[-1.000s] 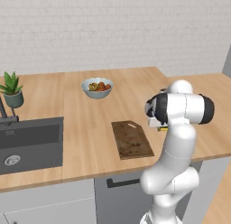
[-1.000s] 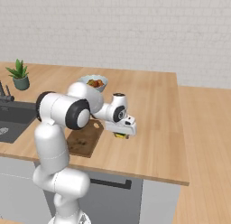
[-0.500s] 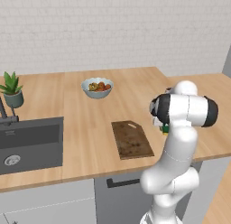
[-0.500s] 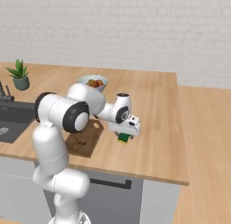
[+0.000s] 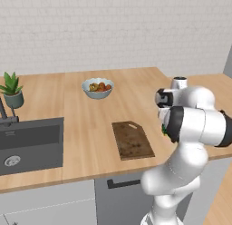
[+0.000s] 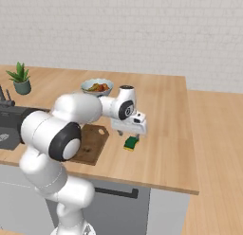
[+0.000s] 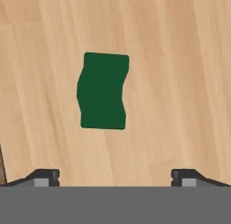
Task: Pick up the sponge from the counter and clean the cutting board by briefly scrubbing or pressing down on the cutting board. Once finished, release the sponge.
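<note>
The claw (image 6: 129, 134) hung with its jaws spread wide, gripping nothing, just above the sponge (image 6: 131, 143). The sponge lay flat on the counter (image 6: 161, 101) near its front edge, beside the cutting board (image 6: 92, 143).

Sponges: I count one (image 6: 131, 143) — green top, yellow underside.
Cutting boards: one (image 5: 132, 140).
Bowls: I see one (image 5: 98, 88) — holding fruit I can't count.
Potted plants: one (image 5: 12, 89).
Sinks: one (image 5: 30, 144) in the bench (image 5: 86, 129).
</note>
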Tool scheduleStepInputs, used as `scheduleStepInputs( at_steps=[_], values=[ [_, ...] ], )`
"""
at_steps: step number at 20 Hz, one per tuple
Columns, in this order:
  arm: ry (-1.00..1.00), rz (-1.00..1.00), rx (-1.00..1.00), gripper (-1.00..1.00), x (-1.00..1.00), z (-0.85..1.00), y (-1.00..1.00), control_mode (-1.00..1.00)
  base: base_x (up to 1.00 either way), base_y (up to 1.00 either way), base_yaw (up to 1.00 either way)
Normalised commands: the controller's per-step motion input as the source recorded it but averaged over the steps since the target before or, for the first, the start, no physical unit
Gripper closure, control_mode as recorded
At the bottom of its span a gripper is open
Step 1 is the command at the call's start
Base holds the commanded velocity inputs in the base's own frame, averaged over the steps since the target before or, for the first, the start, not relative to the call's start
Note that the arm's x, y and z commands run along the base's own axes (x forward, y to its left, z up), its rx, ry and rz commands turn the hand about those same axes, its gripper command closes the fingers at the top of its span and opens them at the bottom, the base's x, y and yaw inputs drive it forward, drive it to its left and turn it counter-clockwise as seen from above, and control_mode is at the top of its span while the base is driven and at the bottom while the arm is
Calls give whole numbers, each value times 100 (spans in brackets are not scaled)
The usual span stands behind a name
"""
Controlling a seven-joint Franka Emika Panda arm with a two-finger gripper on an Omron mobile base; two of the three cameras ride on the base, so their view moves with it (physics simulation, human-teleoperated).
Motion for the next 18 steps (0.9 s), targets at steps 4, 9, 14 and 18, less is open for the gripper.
scheduleStepInputs(
  at_steps=[4,9,14,18],
  values=[
    [-13,3,0,-100,-69,57,0,-100,0,0,0],
    [-26,4,0,-100,-86,49,-15,-100,0,0,0],
    [-23,1,2,-100,-75,30,-37,-100,0,0,0],
    [-23,0,7,-100,-49,12,-48,-100,0,0,0]
  ],
)
